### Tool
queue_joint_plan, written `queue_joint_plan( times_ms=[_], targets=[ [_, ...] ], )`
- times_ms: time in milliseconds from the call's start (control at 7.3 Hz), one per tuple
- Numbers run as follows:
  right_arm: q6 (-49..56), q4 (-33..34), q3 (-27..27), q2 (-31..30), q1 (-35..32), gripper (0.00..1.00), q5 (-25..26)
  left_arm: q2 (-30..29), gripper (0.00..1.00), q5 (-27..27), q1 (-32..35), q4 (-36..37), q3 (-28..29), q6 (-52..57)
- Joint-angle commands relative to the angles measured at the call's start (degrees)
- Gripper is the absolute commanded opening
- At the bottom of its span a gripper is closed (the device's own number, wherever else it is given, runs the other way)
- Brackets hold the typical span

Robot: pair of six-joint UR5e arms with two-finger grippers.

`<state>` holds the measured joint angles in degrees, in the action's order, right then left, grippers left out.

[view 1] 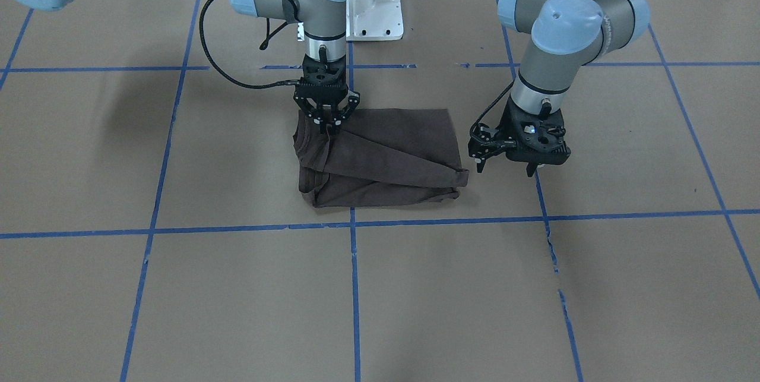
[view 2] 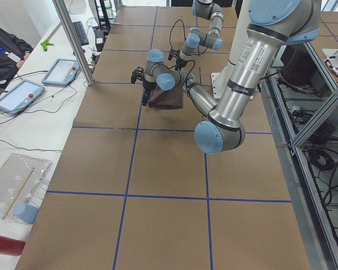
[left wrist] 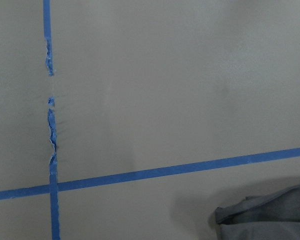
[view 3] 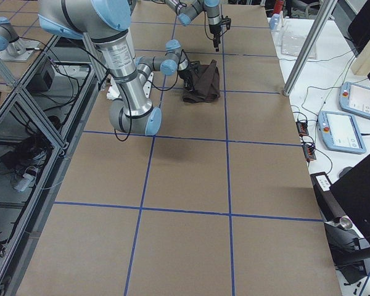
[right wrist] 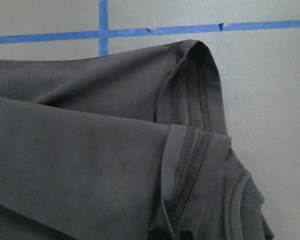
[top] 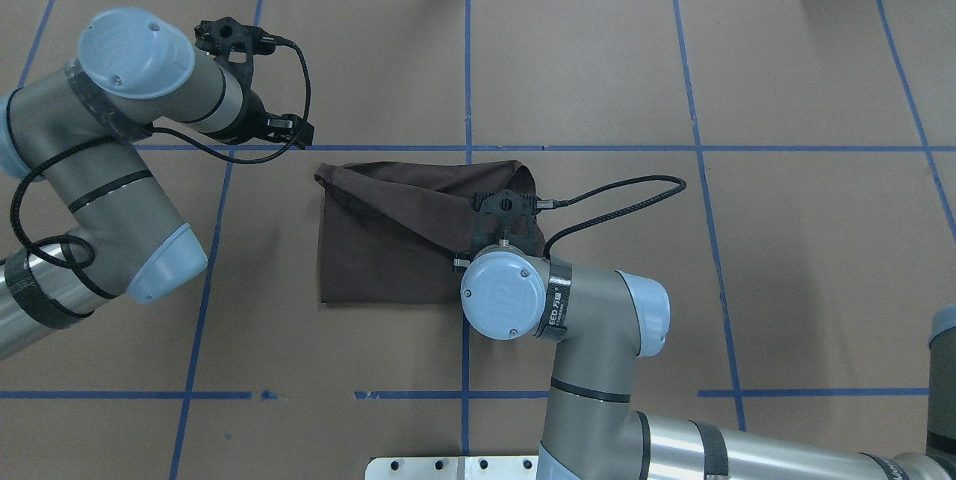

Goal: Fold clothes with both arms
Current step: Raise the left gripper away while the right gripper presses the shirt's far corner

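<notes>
Brown cloth fills the right wrist view. It is the shirt (right wrist: 80, 150), soft and dark, with wide smooth parts and thick folded edges. Two rows of tiny stitches run along a hem (right wrist: 202, 95). A ribbed, round collar (right wrist: 240, 200) curves at the bottom right.

From across the table, the shirt (view 1: 392, 150) is folded into a rough square. It lies on the paper (view 1: 237, 299) in the middle of the table, between the two arms. The paper is flat, dull and brown, and strips of blue tape (view 1: 355, 287) cross it in big squares. Some of the tape is torn and ragged.

The right pincer (view 1: 328, 126) points straight down at the corner of the shirt by the collar. Its black fingers are still closing on a bit of cloth. A fold starts there and slants across the shirt to the far corner.

The left pincer (view 1: 504, 169) hangs just beside the other end of the shirt and does not touch it. Its fingers look spread apart and have nothing between them. Its own camera sees only paper, tape and one lumpy corner of the shirt (left wrist: 270, 215).
</notes>
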<state>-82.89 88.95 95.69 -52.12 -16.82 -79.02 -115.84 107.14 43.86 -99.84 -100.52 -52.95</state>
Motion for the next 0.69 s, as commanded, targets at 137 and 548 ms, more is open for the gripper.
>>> queue_joint_plan(
  times_ms=[137, 548],
  targets=[
    [0.62, 0.35, -0.42, 0.52, -4.08, 0.00, -0.25, 0.00, 1.00, 0.00, -0.09, 0.00, -0.03, -1.10],
    [1.94, -0.35, -10.55, 6.74, -9.62, 0.00, -0.26, -0.09, 1.00, 0.00, -0.18, 0.00, -0.11, -1.11]
  ],
)
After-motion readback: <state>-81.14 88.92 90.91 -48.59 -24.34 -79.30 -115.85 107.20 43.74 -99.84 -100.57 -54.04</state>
